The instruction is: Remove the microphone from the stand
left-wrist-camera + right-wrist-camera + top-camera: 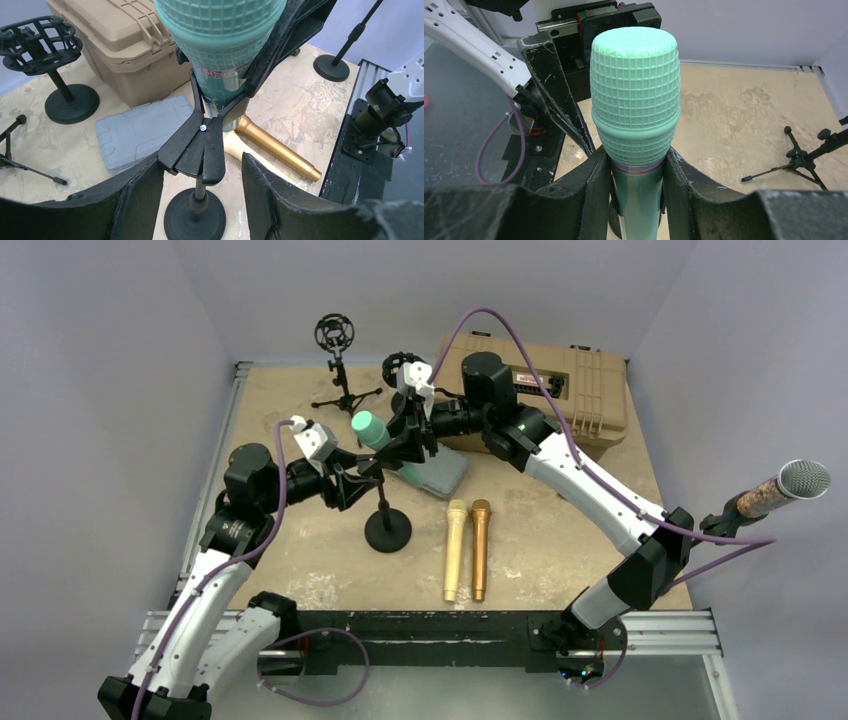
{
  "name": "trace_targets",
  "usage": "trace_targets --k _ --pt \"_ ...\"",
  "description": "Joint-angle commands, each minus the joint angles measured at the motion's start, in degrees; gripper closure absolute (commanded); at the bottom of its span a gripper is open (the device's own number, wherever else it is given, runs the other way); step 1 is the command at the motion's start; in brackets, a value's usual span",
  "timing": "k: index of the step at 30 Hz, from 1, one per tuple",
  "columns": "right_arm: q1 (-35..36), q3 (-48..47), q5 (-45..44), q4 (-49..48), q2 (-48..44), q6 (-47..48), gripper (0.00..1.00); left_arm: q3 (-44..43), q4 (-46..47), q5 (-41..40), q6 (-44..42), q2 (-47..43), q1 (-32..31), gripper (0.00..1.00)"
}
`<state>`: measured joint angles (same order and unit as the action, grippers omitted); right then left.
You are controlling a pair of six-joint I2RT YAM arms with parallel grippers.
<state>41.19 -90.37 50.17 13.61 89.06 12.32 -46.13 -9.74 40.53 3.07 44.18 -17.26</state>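
The green microphone (372,430) sits tilted in the black clip (200,145) of a stand with a round base (387,531). My right gripper (410,445) is shut on the microphone's body just below the mesh head (636,85), with a finger pressed against each side (638,165). My left gripper (362,480) is open, and its fingers (135,195) stand on either side of the clip above the pole, with a gap on the right side. The microphone's lower end is hidden behind the clip and fingers.
A gold microphone (480,545) and a cream one (456,545) lie to the right of the stand. A grey case (445,472) and a tan case (560,390) lie behind it. Two shock-mount stands (335,340) stand at the back. A further microphone (790,485) is at the right.
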Motion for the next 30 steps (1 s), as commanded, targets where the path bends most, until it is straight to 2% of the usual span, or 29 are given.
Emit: trace_targets --k 1,3,5,6,8,10,16,20,27,30 --pt "-0.2 -0.5 -1.0 0.8 0.3 0.0 1.0 0.1 2.1 1.3 -2.3 0.1 0.0 0.47" --pt "-0.2 -0.5 -1.0 1.0 0.4 0.2 1.0 -0.1 2.2 1.4 -2.6 0.8 -0.1 0.52" --pt "-0.2 -0.4 -1.0 1.0 0.3 0.2 1.0 -0.6 2.2 2.1 -2.6 1.7 0.0 0.62" --pt "-0.1 -0.4 -1.0 1.0 0.3 0.2 1.0 -0.8 2.0 2.6 -2.7 2.0 0.0 0.69" --pt "-0.2 -0.4 -1.0 1.0 0.3 0.2 1.0 -1.0 1.8 2.8 -2.8 2.1 0.0 0.89" --pt "-0.2 -0.5 -1.1 0.9 0.2 0.3 1.0 -1.0 0.7 2.2 -2.8 2.2 -0.1 1.0" --pt "-0.2 0.2 -2.2 -1.5 -1.1 -1.1 1.0 0.4 -0.5 1.5 -2.8 0.1 -0.1 1.0" --pt "-0.2 1.9 -6.4 -6.5 -4.3 -4.4 1.0 0.6 -0.6 1.1 -4.3 -0.5 -0.1 1.0" --pt "-0.2 6.9 -24.8 -15.3 -15.9 -10.5 1.0 0.6 -0.6 1.2 -4.3 -0.8 -0.1 1.0" --pt "-0.2 10.1 -36.1 -18.3 -22.1 -14.4 1.0 0.6 -0.7 1.3 -4.1 -0.9 -0.1 1.0"
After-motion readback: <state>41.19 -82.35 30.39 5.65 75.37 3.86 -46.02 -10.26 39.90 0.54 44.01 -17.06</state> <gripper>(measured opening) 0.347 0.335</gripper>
